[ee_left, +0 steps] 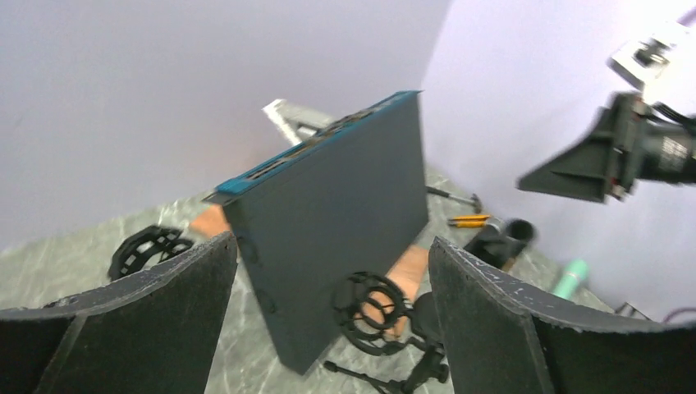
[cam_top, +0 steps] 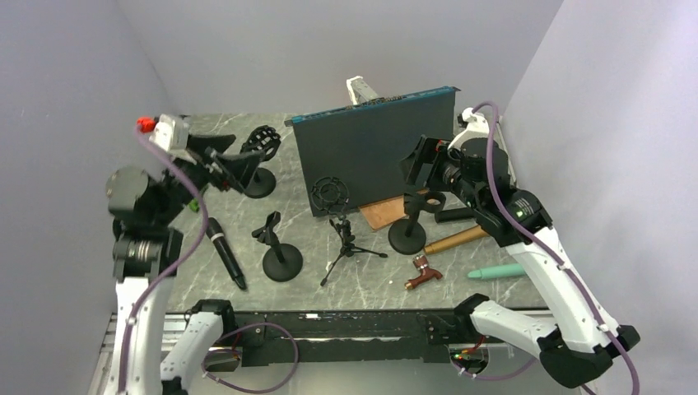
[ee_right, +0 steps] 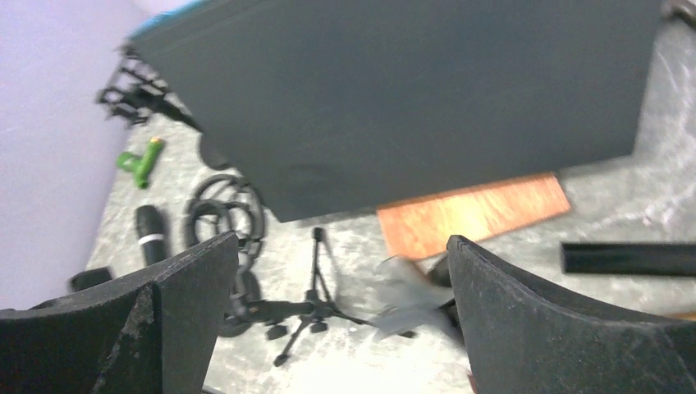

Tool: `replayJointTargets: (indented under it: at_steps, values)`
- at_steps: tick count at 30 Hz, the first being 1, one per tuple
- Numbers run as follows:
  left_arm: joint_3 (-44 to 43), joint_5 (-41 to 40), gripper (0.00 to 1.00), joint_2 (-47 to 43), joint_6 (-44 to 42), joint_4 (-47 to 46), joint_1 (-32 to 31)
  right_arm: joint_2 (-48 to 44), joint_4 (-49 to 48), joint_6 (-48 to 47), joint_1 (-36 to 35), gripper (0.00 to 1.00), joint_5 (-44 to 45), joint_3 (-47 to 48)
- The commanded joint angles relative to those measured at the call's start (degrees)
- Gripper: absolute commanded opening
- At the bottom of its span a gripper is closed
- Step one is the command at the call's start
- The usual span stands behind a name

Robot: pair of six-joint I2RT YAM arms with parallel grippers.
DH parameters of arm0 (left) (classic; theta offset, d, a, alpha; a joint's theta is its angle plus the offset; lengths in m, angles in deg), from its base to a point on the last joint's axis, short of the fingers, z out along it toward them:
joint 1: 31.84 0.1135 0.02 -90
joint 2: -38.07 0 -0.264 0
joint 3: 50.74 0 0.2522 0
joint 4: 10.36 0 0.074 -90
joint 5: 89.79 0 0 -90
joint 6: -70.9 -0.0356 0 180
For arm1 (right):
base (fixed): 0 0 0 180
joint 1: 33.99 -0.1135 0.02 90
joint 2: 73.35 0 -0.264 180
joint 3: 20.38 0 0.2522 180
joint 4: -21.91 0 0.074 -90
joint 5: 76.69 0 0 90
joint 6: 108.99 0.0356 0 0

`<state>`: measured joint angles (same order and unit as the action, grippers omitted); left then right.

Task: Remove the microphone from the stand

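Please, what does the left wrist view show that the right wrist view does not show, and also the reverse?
Only the left wrist view: a mint-green handle and a yellow-handled tool.
Only the right wrist view: the microphone, lying on the table, and a green object.
Both views: the dark panel, the orange board and the small tripod stand.

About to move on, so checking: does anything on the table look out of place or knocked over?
The microphone lies flat on the table beside the empty clip stand. The dark panel stands on edge mid-table, hiding what lies behind it. Nothing looks spilled or broken.
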<state>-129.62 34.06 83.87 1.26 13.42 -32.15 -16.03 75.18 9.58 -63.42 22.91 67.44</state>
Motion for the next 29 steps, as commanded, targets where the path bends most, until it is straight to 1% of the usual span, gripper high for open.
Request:
replayJointTargets:
  at_steps: [1, 3, 6, 9, 13, 18, 23, 26, 29]
  values:
    - [-1.61, 2.41, 0.89, -8.1, -2.28, 2.4, -3.0, -2.0, -0.5, -2.79, -6.09, 1.0, 1.97, 6.63]
    - [-0.58, 2.5, 0.92, -12.42, -1.85, 1.29, -3.11, -2.41, -1.6, -3.65, -9.57, 1.0, 0.98, 8.09]
    - [0.97, 1.47, 0.94, -18.64, -1.76, -0.3, -3.09, -3.81, -4.15, -5.53, -12.53, 1.0, -1.2, 8.5]
    - [2.15, -0.95, 0.96, -22.87, -1.09, -0.74, -3.08, -7.47, -8.58, -6.55, -13.15, 1.0, -1.41, 5.83]
    - [4.83, -3.6, 0.96, -26.71, 0.42, -2.9, -3.04, -12.26, -13.34, -7.49, -13.17, 1.0, 1.26, 1.45]
    - [6.55, -5.02, 0.96, -27.97, 1.03, -4.13, -3.11, -17.26, -15.62, -8.23, -13.2, 1.0, 5.92, -1.77]
    - [7.9, -4.69, 0.96, -27.53, 2.26, -5.15, -3.04, -22.06, -17.27, -8.66, -13.17, 1.0, 10.31, -4.85]
    - [9.02, -4.94, 0.96, -27.18, 2.93, -5.68, -3.07, -23.7, -18.95, -10.45, -13.16, 1.0, 10.17, -7.37]
    - [8.5, -5.58, 0.96, -26.13, 4.12, -5.63, -3.08, -22.0, -14.75, -9.96, -13.21, 1.0, 12.21, -5.15]
